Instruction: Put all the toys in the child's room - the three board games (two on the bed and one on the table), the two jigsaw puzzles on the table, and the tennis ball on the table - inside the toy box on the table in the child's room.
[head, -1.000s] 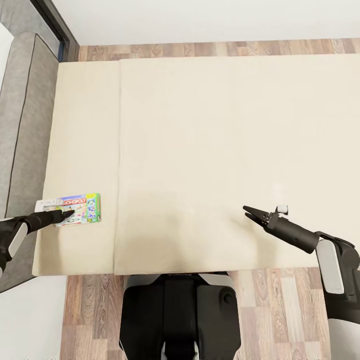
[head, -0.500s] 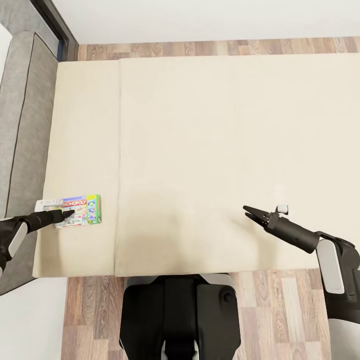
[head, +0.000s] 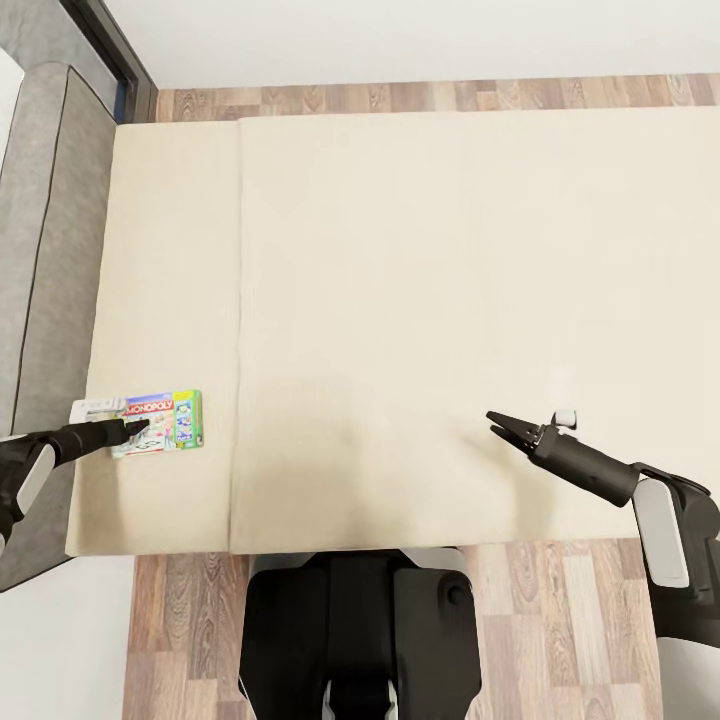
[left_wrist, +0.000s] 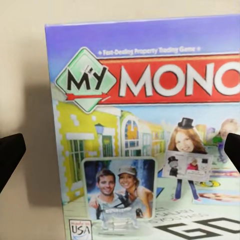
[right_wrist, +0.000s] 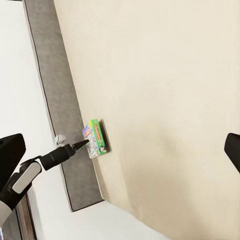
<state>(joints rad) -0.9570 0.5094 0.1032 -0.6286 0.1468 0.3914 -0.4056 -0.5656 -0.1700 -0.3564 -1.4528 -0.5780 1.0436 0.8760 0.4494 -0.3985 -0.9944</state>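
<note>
Below my head, my dark trunk (head: 360, 630) stands on the plank floor (head: 560, 620) at the near edge of the bed (head: 420, 290). Over the bed's near right part my right pincer (head: 497, 424) hangs above bare mattress, its two fingers parted a little and holding nothing. To the left, my left pincer (head: 138, 429) reaches over the Monopoly box (head: 160, 420), which lies flat on the narrow left strip of the mattress near the grey side frame (head: 55, 250); its tips sit wide apart at either side of the wrist view, gripping nothing, and I cannot tell if they touch the lid. Beyond the bed's far edge run more floor planks and a white wall (head: 400, 40).
</note>
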